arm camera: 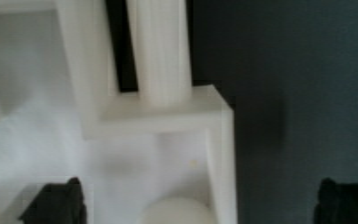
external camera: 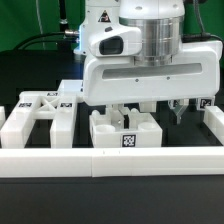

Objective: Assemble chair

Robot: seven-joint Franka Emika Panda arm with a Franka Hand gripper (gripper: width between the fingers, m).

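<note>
The chair (external camera: 127, 130) is hard white plastic, so it should handle as stiff and light. Its smooth faces will probably be slippery under the fingers, and a loose part could likely skid or tip if nudged off-centre. The best hold looks to be across two flat, parallel faces of a post (arm camera: 158, 45) or a narrow slab, squarely and low down, not on a corner. It is not yet a chair: chunky slabs and square posts, some with black-and-white tags, lie in separate pieces across the middle of the exterior view, on the dark table (external camera: 110, 200) just behind the low rail (external camera: 110, 162). In the wrist view a post rises from a block (arm camera: 158, 150). The gripper (external camera: 150, 105) hangs over the centre and right-hand pieces, its fingers spread wide and holding nothing.
</note>
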